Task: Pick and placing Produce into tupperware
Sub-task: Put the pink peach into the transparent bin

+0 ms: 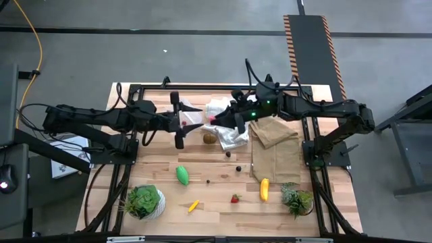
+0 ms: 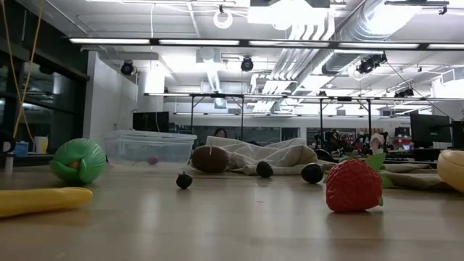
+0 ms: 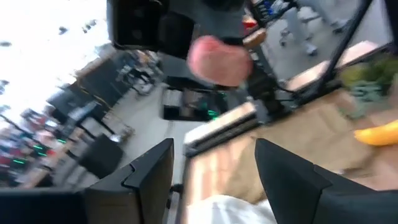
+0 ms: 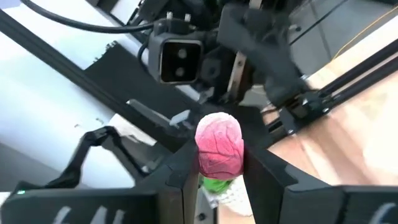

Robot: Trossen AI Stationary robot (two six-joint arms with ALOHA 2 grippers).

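Produce item, pink and wrinkled, sits pinched between the right gripper (image 4: 219,177) fingers, raised near the tupperware (image 1: 192,119) at the table's far side. I see the left gripper (image 3: 214,171) spread apart, holding nothing, facing the right one just beside the container. On the tabletop lie the green oval (image 1: 182,175), the strawberry (image 1: 235,198) and the banana piece (image 1: 264,189).

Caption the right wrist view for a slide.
Right gripper shut on a pink, wrinkled toy fruit, facing the left gripper.
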